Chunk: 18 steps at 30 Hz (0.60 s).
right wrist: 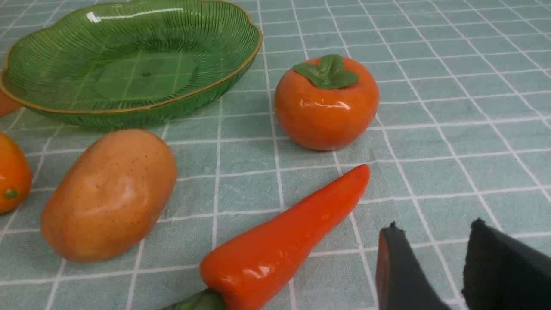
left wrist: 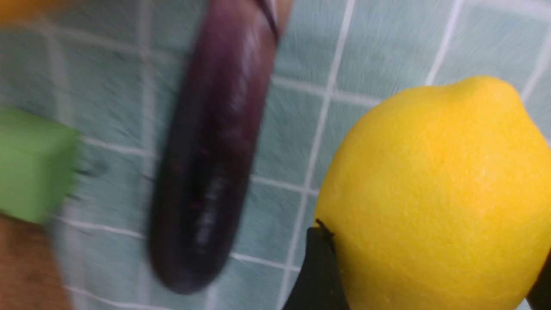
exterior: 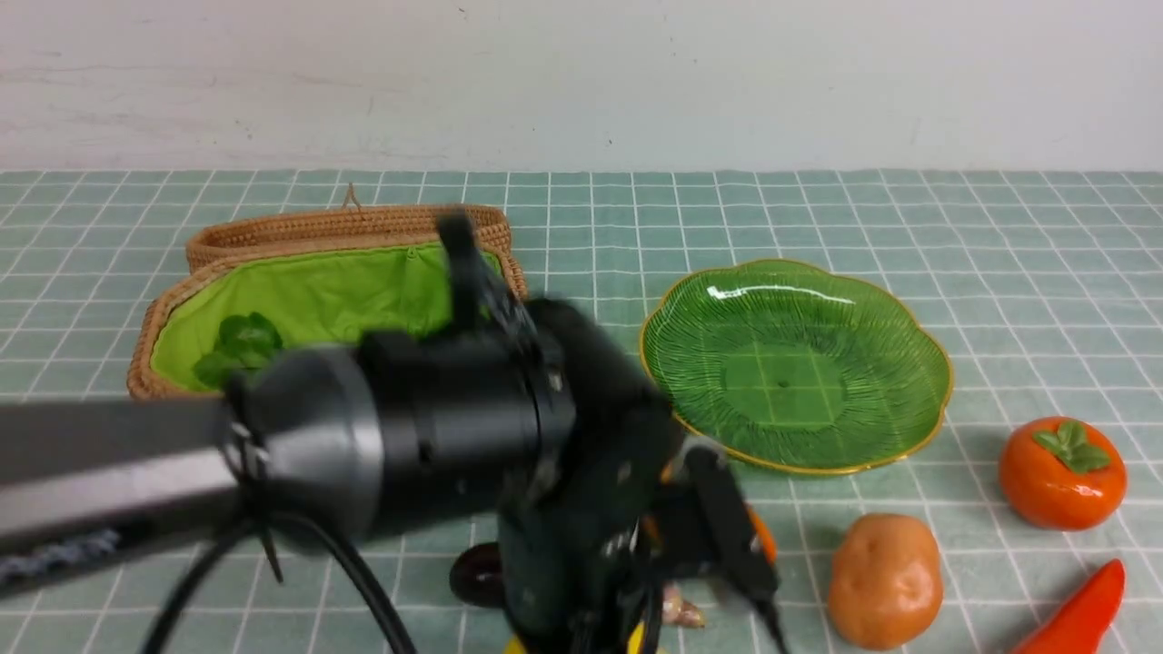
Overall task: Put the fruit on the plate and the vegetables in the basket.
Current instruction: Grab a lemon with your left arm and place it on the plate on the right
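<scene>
In the left wrist view my left gripper (left wrist: 430,262) is shut on the yellow lemon (left wrist: 439,185), one dark finger against each side. The purple eggplant (left wrist: 211,163) lies on the cloth beside it. My left arm (exterior: 436,427) is blurred and hides much of the front view's middle. The green plate (exterior: 872,318) holds nothing. The basket (exterior: 318,232) stands open with radish leaves (exterior: 238,347) inside. Potato (exterior: 884,581), persimmon (exterior: 1061,472) and red pepper (exterior: 1077,618) lie at the right; the mango (exterior: 761,536) peeks out behind the gripper. My right gripper (right wrist: 434,228) is open above the cloth near the pepper (right wrist: 280,241), holding nothing.
A small green cube (left wrist: 34,163) sits on the far side of the eggplant from the lemon. The basket's wicker lid (exterior: 345,218) is folded back behind it. A white wall runs along the table's far edge.
</scene>
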Each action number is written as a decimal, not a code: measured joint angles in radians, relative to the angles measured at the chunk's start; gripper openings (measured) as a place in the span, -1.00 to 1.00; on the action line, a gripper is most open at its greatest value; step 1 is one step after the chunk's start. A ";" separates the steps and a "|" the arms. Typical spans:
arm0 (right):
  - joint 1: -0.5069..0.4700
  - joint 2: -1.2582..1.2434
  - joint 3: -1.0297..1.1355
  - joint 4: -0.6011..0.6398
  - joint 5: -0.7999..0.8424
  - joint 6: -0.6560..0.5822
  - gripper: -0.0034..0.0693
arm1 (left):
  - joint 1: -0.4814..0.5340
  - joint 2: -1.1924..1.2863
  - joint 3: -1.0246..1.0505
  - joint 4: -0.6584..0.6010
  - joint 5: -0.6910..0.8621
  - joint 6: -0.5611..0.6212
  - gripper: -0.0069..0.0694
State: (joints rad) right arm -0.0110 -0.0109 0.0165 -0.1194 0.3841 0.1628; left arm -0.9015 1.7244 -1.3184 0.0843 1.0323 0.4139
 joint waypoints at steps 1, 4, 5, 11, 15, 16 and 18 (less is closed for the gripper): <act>0.000 0.000 0.000 0.000 0.000 0.000 -0.24 | 0.002 -0.002 -0.018 -0.003 0.002 0.008 0.60; 0.000 0.000 0.000 0.000 0.000 0.000 -0.24 | 0.054 -0.002 -0.178 -0.042 -0.045 0.038 0.60; 0.000 0.000 0.000 0.000 0.000 0.000 -0.24 | 0.078 0.015 -0.244 -0.054 -0.106 0.042 0.60; 0.000 0.000 0.000 0.000 0.000 0.000 -0.24 | 0.150 0.160 -0.372 -0.144 -0.510 0.018 0.60; 0.000 0.000 0.000 0.000 0.000 0.000 -0.24 | 0.154 0.292 -0.375 -0.160 -0.759 -0.005 0.60; 0.000 0.000 0.000 0.000 0.000 0.000 -0.24 | 0.154 0.334 -0.375 -0.150 -0.808 -0.005 0.60; 0.000 0.000 0.000 0.000 0.000 0.000 -0.24 | 0.154 0.387 -0.375 -0.131 -0.853 -0.006 0.60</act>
State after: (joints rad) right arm -0.0110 -0.0109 0.0165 -0.1194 0.3841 0.1628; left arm -0.7478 2.1117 -1.6937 -0.0472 0.1794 0.4077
